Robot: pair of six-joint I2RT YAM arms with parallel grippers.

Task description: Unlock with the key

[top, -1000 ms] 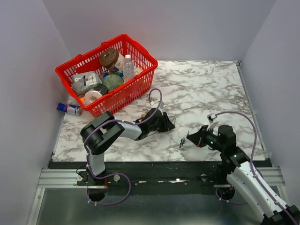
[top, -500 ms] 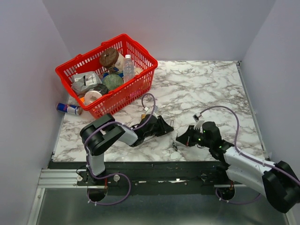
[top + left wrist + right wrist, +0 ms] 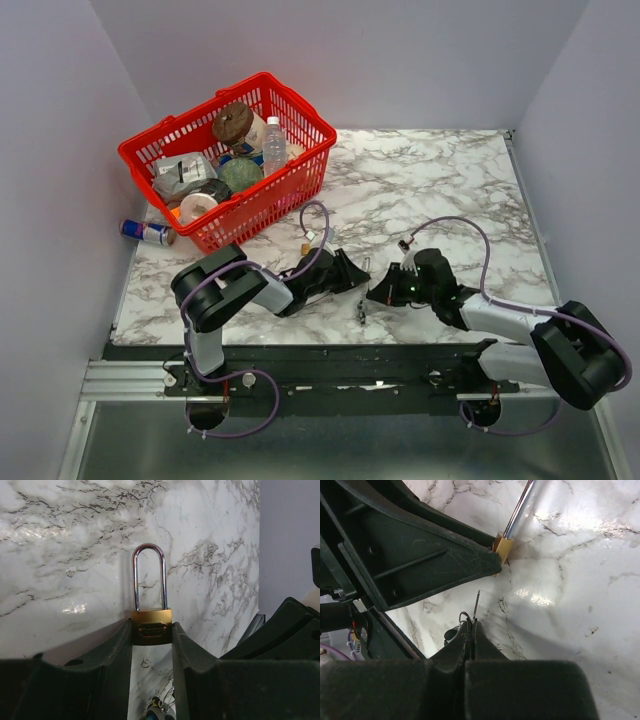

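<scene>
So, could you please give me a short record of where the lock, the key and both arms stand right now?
left gripper: jaws shut on the padlock body
shackle: closed
right gripper: jaws shut on the key, blade sticking out ahead
key in lock: no, blade is short of the padlock
elsewhere: red basket of items, far left

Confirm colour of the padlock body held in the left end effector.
Brass-gold padlock body, silver shackle; shows best in the left wrist view.
</scene>
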